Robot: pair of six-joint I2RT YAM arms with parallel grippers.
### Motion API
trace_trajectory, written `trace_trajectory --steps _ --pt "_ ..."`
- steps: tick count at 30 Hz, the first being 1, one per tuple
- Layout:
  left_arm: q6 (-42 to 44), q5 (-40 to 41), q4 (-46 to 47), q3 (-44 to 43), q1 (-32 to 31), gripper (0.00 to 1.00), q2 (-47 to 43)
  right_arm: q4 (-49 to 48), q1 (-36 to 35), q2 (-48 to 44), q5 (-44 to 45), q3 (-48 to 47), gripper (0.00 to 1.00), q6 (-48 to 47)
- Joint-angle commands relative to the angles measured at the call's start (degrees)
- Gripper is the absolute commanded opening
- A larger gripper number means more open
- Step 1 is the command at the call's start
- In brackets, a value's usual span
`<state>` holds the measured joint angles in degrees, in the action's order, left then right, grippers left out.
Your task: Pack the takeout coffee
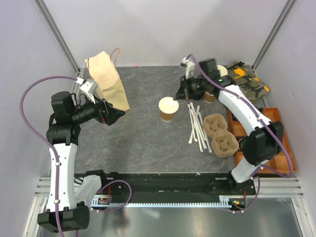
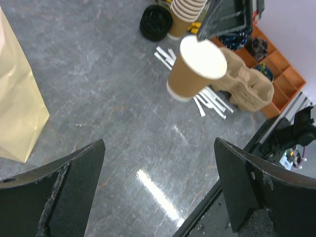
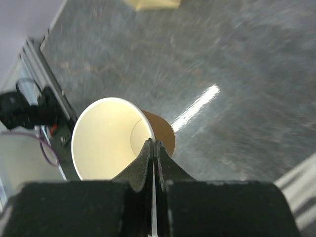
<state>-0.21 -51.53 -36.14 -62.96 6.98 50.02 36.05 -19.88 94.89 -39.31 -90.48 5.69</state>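
Above the table (image 1: pixel 143 143), right jaws pinch the rim of the lidless paper cup (image 1: pixel 168 109), mouth up; the paper bag (image 1: pixel 106 79) lies leftward, beside the gaping left jaws.

White arm links (image 1: pixel 66 158), black joints (image 1: pixel 63 132), looping purple cables (image 1: pixel 28 94), chipped matte-black fingers (image 2: pixel 74 190)

The left arm (image 1: pixel 63 148) rose along the worktop's (image 1: pixel 148 143) left edge with its wrist bent to the right, and the left gripper (image 1: pixel 116 114) was empty, jaws spread wide. The right arm (image 1: pixel 244 111) arched from the near right corner toward the middle, and the right gripper (image 1: pixel 177 97) was pinched tight on the rim of a paper cup (image 1: pixel 168 108)
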Motion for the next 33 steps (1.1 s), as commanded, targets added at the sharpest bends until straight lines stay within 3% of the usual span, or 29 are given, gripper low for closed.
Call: trace_trajectory --steps 1,9,20,22,30,33 --pt "5.7 -2.5 -1.2 1.5 0.0 1.00 -0.7 -3.9 -6.5 3.1 1.5 4.5 0.00 -6.0" --pt "7.4 -2.1 -1.7 2.8 -0.1 1.00 -0.6 -8.4 -12.0 10.1 0.6 6.3 0.00 -10.7" --pt "7.2 -1.4 -1.6 3.4 -0.2 1.00 0.1 -10.8 -13.5 12.6 0.4 8.7 0.04 -13.3" --pt "7.2 -1.1 -1.5 3.2 -0.2 1.00 0.3 -10.7 -13.5 12.8 0.0 8.7 0.14 -13.8" --pt "6.9 -1.0 -1.5 2.3 -0.2 1.00 1.0 -7.3 -13.4 12.5 3.5 5.3 0.36 -14.5" --pt "6.8 -0.9 -1.6 1.8 -0.3 1.00 1.1 -5.4 -12.5 11.8 7.6 1.1 0.54 -14.7"
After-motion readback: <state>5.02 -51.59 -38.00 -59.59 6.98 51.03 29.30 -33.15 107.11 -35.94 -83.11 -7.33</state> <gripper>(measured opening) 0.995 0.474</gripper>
